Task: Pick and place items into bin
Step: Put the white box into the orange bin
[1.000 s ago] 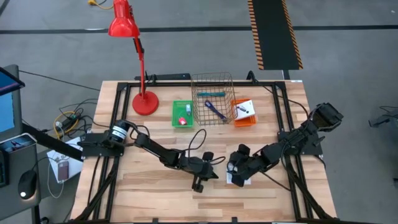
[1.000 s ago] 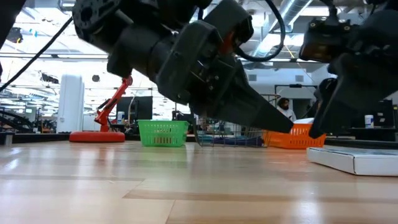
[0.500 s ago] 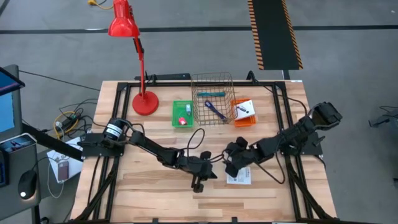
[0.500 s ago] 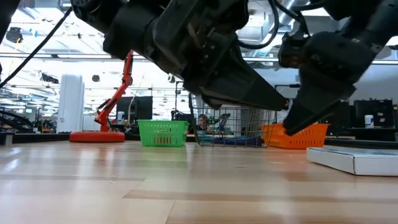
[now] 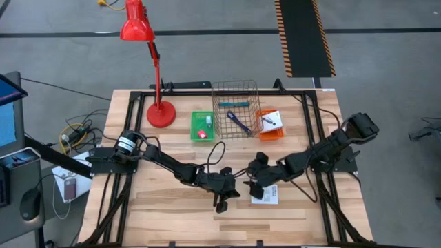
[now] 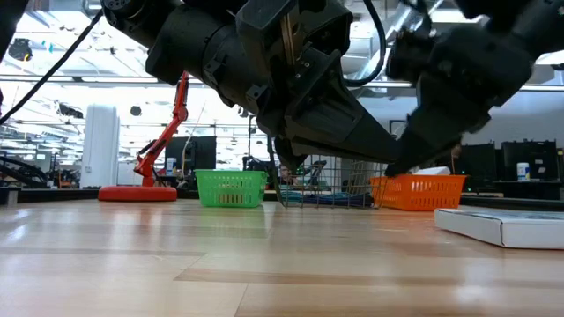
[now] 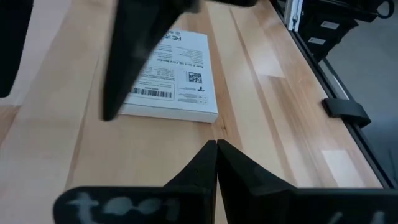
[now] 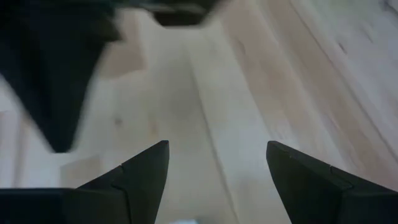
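A flat white box with a printed label point(image 5: 265, 196) point(image 7: 171, 74) lies flat on the table near its near edge; its edge shows in the low view point(image 6: 502, 226). My left gripper point(image 5: 231, 191) point(image 7: 216, 148) is shut and empty, just left of the box and pointing toward it. My right gripper point(image 5: 253, 183) point(image 8: 217, 163) hovers open above the wood at the box's left end, touching nothing. A white card with dark pens point(image 5: 271, 120) lies in the orange basket. A teal marker point(image 5: 234, 103) and a blue-purple strap point(image 5: 239, 122) lie in the wire basket, and a red block point(image 5: 201, 134) in the green basket.
Three baskets stand in a row at the far side: green point(image 5: 193, 127), wire point(image 5: 235, 88), orange point(image 5: 270, 136). A red desk lamp point(image 5: 160, 114) stands left of them. Black frame rails run along the table's sides. Bare wood lies left of and in front of the grippers.
My right gripper has moved off the white box, up and toward the table's left, closing on my left gripper. The box, covered before in the high view, now shows and has stayed in place. My left gripper has shifted slightly.
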Controlling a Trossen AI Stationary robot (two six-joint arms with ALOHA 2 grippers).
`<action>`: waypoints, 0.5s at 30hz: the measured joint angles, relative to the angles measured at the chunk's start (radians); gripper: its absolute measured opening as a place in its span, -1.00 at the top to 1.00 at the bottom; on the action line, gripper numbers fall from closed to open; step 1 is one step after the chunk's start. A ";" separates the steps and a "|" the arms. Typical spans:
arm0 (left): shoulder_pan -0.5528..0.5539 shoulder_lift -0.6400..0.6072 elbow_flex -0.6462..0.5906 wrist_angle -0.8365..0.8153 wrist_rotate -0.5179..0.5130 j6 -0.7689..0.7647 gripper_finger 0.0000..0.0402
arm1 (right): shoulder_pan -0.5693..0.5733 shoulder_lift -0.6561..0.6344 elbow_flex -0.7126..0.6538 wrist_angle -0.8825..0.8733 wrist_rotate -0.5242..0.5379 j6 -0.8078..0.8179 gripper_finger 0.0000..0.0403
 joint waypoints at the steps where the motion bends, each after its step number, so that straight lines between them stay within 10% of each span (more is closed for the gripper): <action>1: 0.000 0.000 0.000 -0.002 0.000 0.000 1.00 | 0.008 -0.001 0.000 0.021 0.000 -0.031 -0.32; 15: 0.001 0.000 0.000 -0.013 -0.017 0.003 1.00 | 0.091 -0.002 0.072 0.069 0.034 -0.199 -0.32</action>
